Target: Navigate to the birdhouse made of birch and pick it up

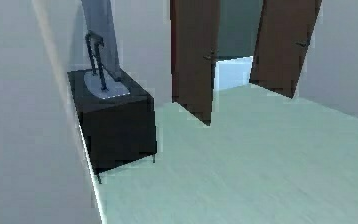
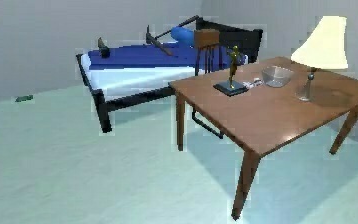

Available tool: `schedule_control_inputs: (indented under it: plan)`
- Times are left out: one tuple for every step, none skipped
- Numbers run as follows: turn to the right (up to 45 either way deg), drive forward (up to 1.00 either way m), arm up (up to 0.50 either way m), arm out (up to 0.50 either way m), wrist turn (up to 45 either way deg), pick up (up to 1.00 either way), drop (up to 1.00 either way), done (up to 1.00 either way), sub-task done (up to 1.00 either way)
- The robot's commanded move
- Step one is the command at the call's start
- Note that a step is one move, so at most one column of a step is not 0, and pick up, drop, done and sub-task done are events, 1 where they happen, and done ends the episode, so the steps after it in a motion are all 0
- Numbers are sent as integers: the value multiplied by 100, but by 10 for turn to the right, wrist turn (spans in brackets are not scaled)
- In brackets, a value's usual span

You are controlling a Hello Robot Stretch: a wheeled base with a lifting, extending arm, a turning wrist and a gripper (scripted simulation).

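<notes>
Brown wooden table [image 2: 287, 115] carries a statuette [image 2: 232, 68], bowl [image 2: 277, 76] and lamp [image 2: 321, 48]. At its 11 o'clock, by the bed [image 2: 137, 68], we see the brown backrest of a chair. We cannot tell the jaws' state.

The cabinet [image 1: 117, 125] is black, and the statue [image 1: 99, 62] on it is dark grey. The doors [image 1: 194, 55] are dark brown, the floor [image 1: 257, 160] pale green, the wall [image 1: 27, 120] light grey. The bench [image 2: 287, 110] is reddish brown, the lamp [image 2: 322, 45] cream, the bowl [image 2: 277, 75] grey, and the bed [image 2: 137, 58] blue and white on a black frame.
</notes>
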Motion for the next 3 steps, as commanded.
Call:
schedule_control_inputs:
  plan:
    - [270, 0, 0, 0, 0, 0, 0, 0, 0]
    - [0, 100, 0, 0, 0, 0, 0, 0, 0]
    - [0, 100, 0, 0, 0, 0, 0, 0, 0]
